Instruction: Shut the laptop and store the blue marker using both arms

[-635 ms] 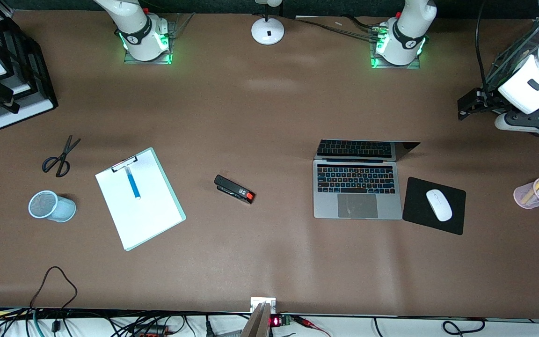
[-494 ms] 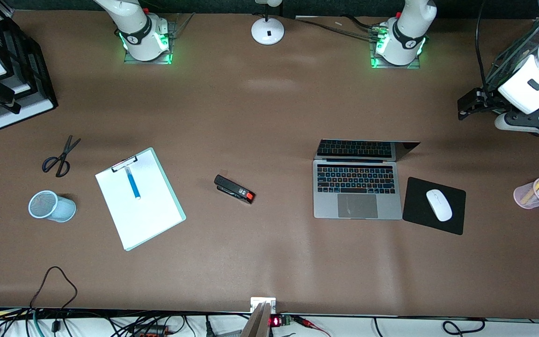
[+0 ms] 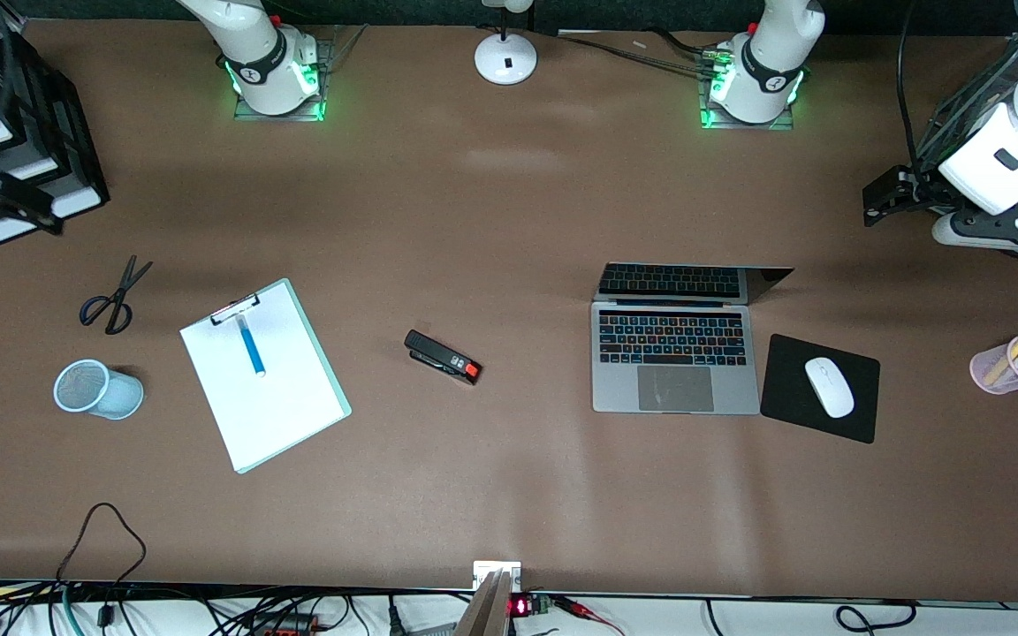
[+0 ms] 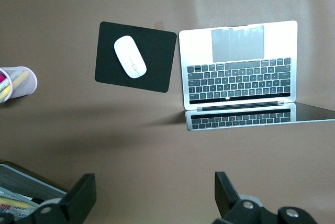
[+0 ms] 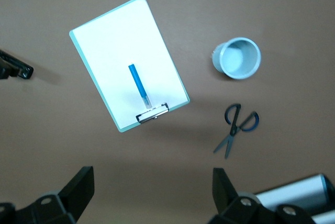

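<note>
The laptop (image 3: 675,360) lies open toward the left arm's end of the table, its keys lit and its lid (image 3: 690,281) leaning back. It also shows in the left wrist view (image 4: 238,67). The blue marker (image 3: 252,347) lies on a white-paper clipboard (image 3: 272,397) toward the right arm's end, and shows in the right wrist view (image 5: 138,84). My left gripper (image 3: 885,193) hangs open and empty over bare table beside the laptop; its fingers (image 4: 78,203) stand wide apart. My right gripper (image 3: 5,208) hangs open and empty over the table's end by a black tray rack; its fingers (image 5: 78,187) stand wide apart.
A black mouse pad (image 3: 854,415) with a white mouse (image 3: 829,386) lies beside the laptop. A pink pen cup (image 3: 1008,367), a black-and-red stapler (image 3: 443,357), scissors (image 3: 111,296), a pale blue cup (image 3: 98,389), a black tray rack (image 3: 41,132) and a white lamp base (image 3: 505,57) are also there.
My right gripper has shifted a little along the tray rack and shows blurred. My left gripper has barely moved. Nothing on the table has moved.
</note>
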`<state>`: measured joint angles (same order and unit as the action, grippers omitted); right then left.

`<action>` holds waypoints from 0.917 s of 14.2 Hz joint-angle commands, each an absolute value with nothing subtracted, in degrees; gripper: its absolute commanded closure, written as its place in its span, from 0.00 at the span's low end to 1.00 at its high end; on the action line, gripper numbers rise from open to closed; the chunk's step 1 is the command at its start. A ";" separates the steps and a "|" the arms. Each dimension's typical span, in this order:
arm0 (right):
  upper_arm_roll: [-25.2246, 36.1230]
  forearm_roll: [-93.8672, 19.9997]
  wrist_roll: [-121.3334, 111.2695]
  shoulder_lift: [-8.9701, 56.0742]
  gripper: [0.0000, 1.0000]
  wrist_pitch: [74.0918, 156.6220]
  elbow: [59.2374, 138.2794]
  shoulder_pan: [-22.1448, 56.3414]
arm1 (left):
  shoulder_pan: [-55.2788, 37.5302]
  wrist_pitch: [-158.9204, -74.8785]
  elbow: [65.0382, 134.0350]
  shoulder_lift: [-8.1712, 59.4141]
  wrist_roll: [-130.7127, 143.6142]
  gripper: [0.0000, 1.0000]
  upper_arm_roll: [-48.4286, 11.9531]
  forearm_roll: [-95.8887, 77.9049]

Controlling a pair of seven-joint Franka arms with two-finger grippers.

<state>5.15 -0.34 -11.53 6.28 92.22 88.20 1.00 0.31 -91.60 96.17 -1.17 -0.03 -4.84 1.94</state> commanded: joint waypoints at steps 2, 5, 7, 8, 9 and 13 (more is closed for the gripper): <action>5.19 -0.97 -17.66 11.50 0.00 95.18 87.98 4.03 | 0.00 -90.62 95.80 -1.58 -1.32 0.00 -5.27 2.20; 5.19 -0.97 -23.54 16.33 0.00 97.98 88.41 6.50 | -0.61 -90.01 95.80 0.25 -0.97 0.00 -5.36 1.76; 5.19 -0.62 -27.31 18.97 0.15 100.89 88.77 7.90 | -1.40 -89.03 95.80 2.01 -1.23 0.00 -6.06 1.50; 5.27 -0.18 -28.46 19.51 0.21 101.68 88.68 9.04 | -1.49 -88.95 95.80 2.98 -1.23 0.00 -6.41 1.32; 5.27 -0.09 -28.48 20.64 0.28 102.91 88.77 9.31 | -1.41 -88.86 95.80 3.34 -1.23 0.00 -8.16 1.32; 5.27 0.70 -29.44 24.34 0.45 107.13 88.59 9.40 | -1.23 -84.82 97.12 3.87 0.00 0.00 -13.00 0.36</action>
<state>4.88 -0.14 -27.79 23.65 105.78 88.73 9.07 -1.49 -86.72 96.50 4.32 -0.11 -11.33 1.40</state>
